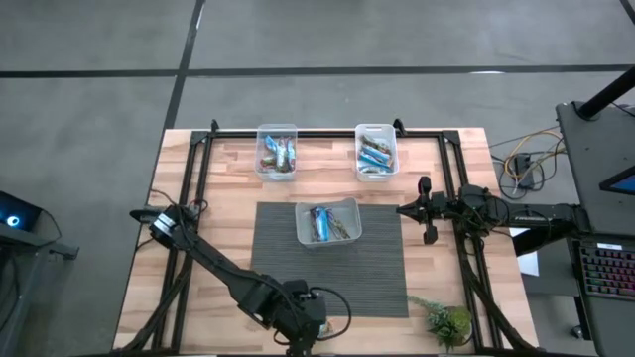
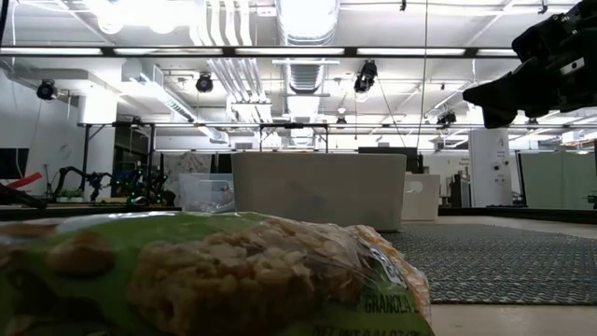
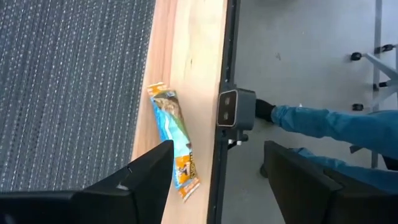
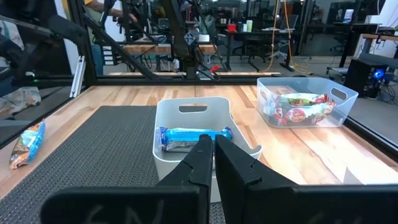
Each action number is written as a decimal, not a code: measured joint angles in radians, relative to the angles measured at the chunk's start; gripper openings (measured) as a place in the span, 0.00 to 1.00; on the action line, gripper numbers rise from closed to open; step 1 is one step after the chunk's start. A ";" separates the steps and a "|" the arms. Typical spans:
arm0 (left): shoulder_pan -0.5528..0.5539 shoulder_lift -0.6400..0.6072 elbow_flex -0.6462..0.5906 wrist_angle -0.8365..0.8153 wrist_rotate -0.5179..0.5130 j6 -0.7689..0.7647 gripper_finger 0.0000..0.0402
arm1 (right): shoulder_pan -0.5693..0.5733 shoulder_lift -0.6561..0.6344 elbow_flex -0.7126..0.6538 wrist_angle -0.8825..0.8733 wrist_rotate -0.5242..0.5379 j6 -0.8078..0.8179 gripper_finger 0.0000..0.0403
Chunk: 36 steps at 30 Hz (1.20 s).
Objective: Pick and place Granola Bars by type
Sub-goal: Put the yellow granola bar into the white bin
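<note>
At bottom centre of the high view we see the left gripper hovering with jaws part open, holding nothing, above a granola bar lying on the bare wood at the table's edge. More bars fill three tubs, types hard to tell. The right gripper, jaws closed empty, waits at right.

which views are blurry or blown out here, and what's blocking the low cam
Low view: a granola bar right against the lens is out of focus and fills the lower frame; the ceiling lights are blown out. Left wrist view: the open left gripper is soft-edged, the bar on the wood sharp. High view: evenly lit.
</note>
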 joint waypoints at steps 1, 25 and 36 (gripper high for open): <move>0.004 0.008 0.018 -0.008 0.001 0.000 0.57 | 0.000 0.000 0.000 0.000 0.000 0.000 0.02; 0.019 0.215 0.117 -0.072 0.069 -0.044 0.55 | 0.000 0.001 0.000 0.000 0.000 0.000 0.02; 0.017 0.271 0.116 -0.075 0.017 -0.077 0.55 | 0.000 0.000 0.000 0.000 0.000 0.000 0.02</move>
